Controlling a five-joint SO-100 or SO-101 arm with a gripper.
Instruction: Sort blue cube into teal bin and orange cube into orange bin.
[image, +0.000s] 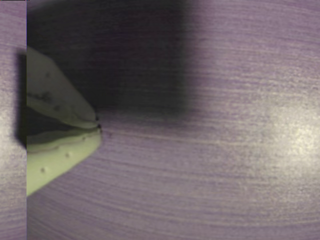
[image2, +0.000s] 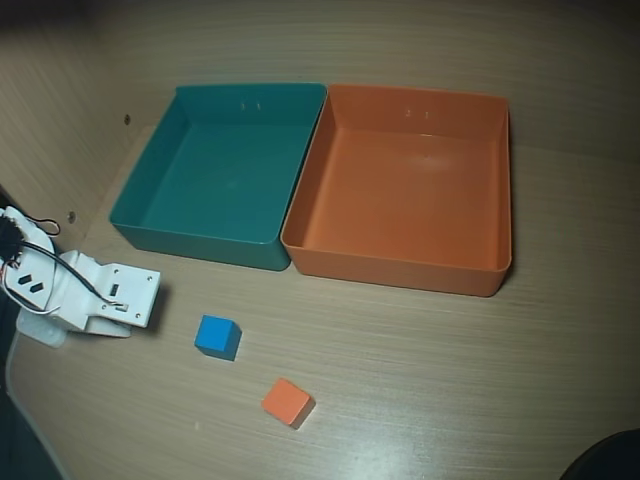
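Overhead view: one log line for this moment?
claw: shut, empty | blue cube: on table | orange cube: on table | teal bin: empty | orange bin: empty

A light wood-grain bench fills the overhead view, its fine lines running roughly left to right. Light glares softly at the lower middle of the frame, the top edge falls into shadow, and dark patches sit in both bottom corners.
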